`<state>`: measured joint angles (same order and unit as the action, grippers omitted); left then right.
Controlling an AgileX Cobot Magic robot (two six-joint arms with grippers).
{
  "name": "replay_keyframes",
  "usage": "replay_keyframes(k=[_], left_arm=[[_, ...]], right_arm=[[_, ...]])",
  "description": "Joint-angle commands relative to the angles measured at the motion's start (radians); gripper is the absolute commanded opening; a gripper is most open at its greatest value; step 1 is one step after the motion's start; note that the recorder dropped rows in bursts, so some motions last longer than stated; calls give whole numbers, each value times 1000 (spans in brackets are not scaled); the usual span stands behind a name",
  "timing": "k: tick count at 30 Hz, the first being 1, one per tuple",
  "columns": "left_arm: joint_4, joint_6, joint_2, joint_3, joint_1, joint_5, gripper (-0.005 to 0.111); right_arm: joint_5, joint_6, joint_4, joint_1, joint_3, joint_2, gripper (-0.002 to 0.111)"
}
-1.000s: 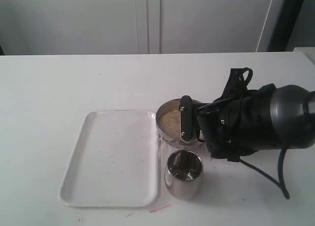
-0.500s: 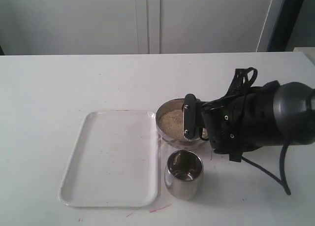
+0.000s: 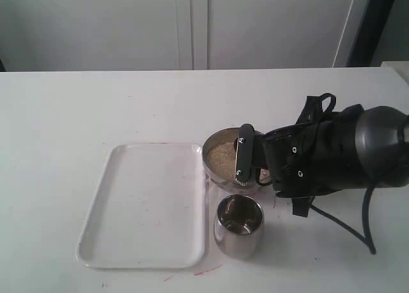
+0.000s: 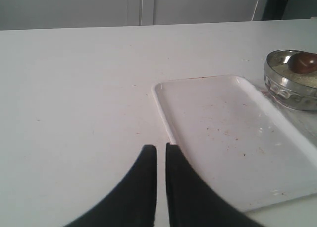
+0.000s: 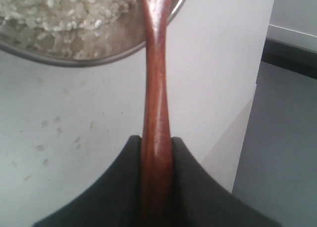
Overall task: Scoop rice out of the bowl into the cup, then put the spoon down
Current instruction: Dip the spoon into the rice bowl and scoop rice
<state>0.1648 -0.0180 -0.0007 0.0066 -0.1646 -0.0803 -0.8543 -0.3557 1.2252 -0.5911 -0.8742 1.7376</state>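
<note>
The steel bowl [image 3: 214, 172] holds pale rice [image 3: 220, 156] and stands just right of the tray. My right gripper [image 3: 246, 157] hovers over the bowl's right side, shut on the reddish-brown spoon [image 5: 156, 108]. Its handle runs from between the fingers toward the bowl [image 5: 74, 61] and over the rice [image 5: 59, 9]. The left wrist view shows the spoon's dark oval head [image 4: 302, 62] resting in the bowl [image 4: 290, 86]. The steel cup [image 3: 238, 228] stands upright in front of the bowl, and what it holds is unclear. My left gripper [image 4: 161, 148] is slightly open and empty, low over the table beside the tray.
A white tray [image 3: 147, 207] lies flat left of the bowl and cup; its near corner [image 4: 163, 96] is just ahead of my left fingers. The right arm's bulky black body [image 3: 332, 156] fills the space right of the bowl. The table edge [image 5: 257, 83] is close behind the right gripper.
My right gripper with the spoon has barely moved over the bowl. Bowl, cup and tray have stayed where they were.
</note>
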Motion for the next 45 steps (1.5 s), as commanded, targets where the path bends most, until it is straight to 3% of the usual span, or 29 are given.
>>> replay_keyframes(k=[1,12,19,31,45], left_arm=[[6,-1,1,-7,-7,4,14],[6,-1,1,-7,-7,4,14],[6,-1,1,-7,-7,4,14],[6,-1,1,-7,-7,4,14],[6,-1,1,-7,-7,4,14]], right_arm=[[7,0,-29,5,-2,-1,0],[35,0,-130,5,-6,-1,0],[24,109,-292,5,-85,-1,0],[-56,121,-276,39,-94,45,0],[19,148,-383,39,-102,53,0]])
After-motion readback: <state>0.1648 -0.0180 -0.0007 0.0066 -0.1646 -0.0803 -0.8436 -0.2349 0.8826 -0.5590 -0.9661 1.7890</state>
